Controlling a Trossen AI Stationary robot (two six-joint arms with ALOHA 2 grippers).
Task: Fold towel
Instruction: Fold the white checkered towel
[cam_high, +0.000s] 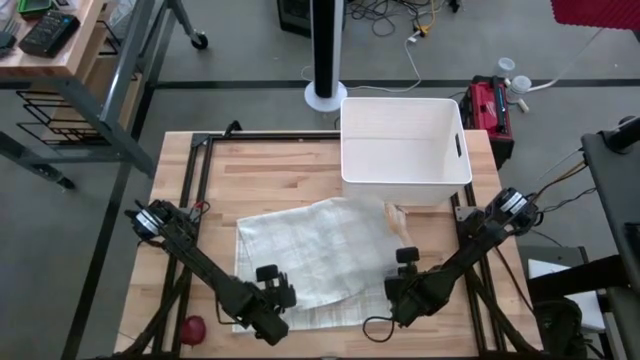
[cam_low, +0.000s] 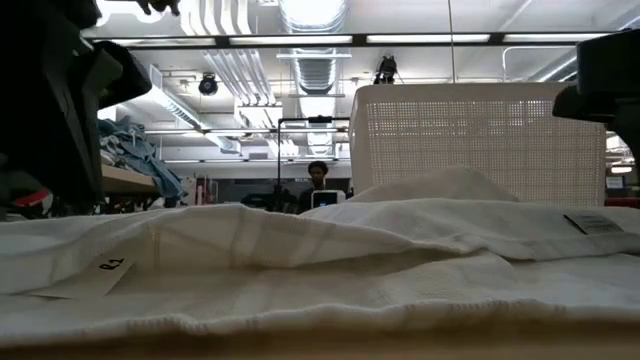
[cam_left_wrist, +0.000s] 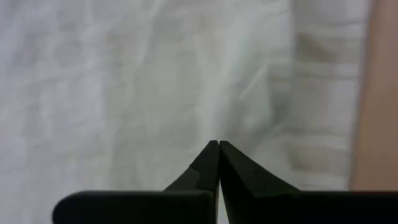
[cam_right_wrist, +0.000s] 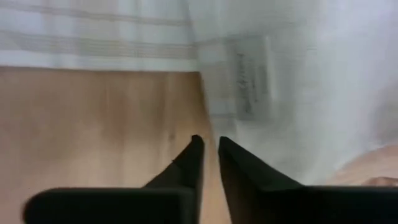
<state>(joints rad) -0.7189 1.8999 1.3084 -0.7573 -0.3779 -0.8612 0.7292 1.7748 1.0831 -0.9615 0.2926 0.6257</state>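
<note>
Towel: I found the towel (cam_high: 325, 255) lying rumpled across the middle of the worktop (cam_high: 190, 195), reaching toward its near edge, one far corner bunched at the bin.
Left gripper: my left gripper (cam_left_wrist: 218, 144) sat over the cloth near the towel's near-left corner, fingers pressed together with nothing between them.
Right gripper: my right gripper (cam_right_wrist: 211, 142) hovered at the near-right hem beside a sewn label (cam_right_wrist: 249, 74), fingers slightly apart, holding nothing.
Risk: I judged a closed left gripper would push and wrinkle the cloth rather than pinch it; the right could close on bare wood.
Bin: the white bin (cam_high: 404, 140) at the far edge looked empty.
</note>
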